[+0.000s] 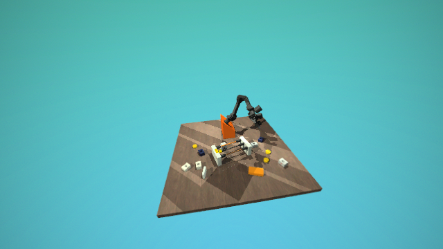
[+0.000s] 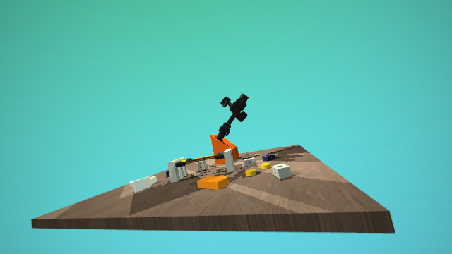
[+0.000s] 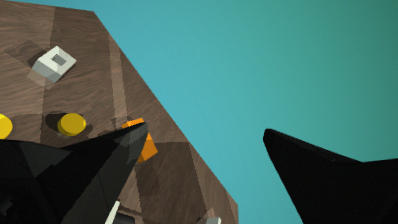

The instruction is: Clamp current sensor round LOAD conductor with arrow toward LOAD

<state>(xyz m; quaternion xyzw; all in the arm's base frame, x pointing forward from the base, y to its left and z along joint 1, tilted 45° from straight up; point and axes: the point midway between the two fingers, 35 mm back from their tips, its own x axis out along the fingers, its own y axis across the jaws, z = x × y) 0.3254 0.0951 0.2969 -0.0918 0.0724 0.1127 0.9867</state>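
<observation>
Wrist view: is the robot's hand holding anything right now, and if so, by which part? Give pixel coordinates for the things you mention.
Nothing is held. The gripper [image 3: 206,131] is open, its fingers wide apart with only background showing between their tips.
</observation>
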